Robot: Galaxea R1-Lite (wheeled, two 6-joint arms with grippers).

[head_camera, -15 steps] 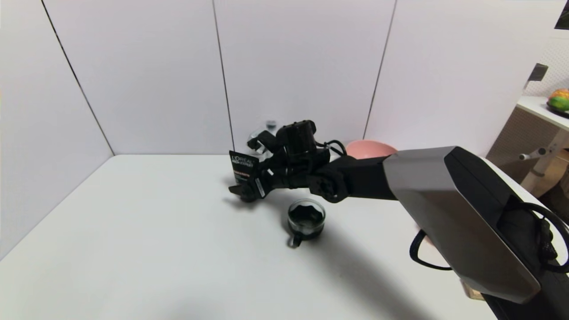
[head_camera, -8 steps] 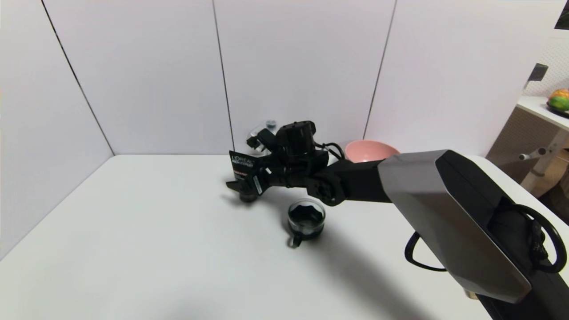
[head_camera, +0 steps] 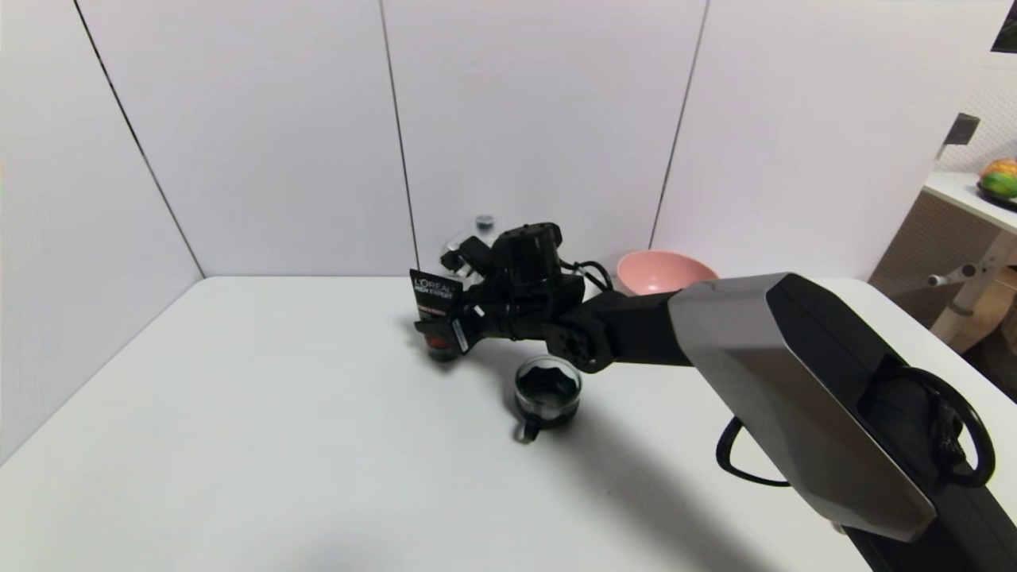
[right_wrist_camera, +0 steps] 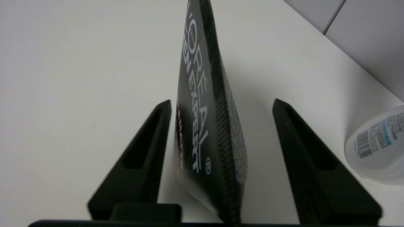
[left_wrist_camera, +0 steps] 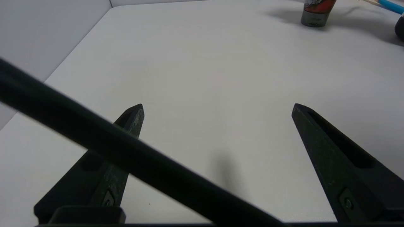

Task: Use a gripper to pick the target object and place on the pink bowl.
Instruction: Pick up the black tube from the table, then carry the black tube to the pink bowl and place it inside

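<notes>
So the right gripper [right_wrist_camera: 222, 102] looks like it's going for the grab. Compared with a second ago, its near finger has swung up the tube a bit in the head view, so the red patch low on the L'Oréal Men Expert squeeze tube [head_camera: 436, 295] shows now. To me that's the jaws starting to close, so the pick is under way but nothing's lifted. The tube hasn't budged, it's standing cap-down on the table [head_camera: 302, 413].

Right wrist view has the tube between the jaws, still apart: clear gap on one side, really slim on the other, can't tell if that one touches. I'd want both sides snug before lifting, or it could tip.

The arm has shifted a little too, and more of the pink bowl [head_camera: 663, 270] is peeking out behind it. Nothing in the part of the bowl I can see, the arm hides the rest. Glass cup [head_camera: 548, 393] with the black handle is nearby; looks dark inside, can't say if anything's in it. Clear bottle [right_wrist_camera: 380, 146] is off by the back wall.

Left gripper [left_wrist_camera: 217, 105] is idling over the table, jaws wide, holding nothing.
</notes>
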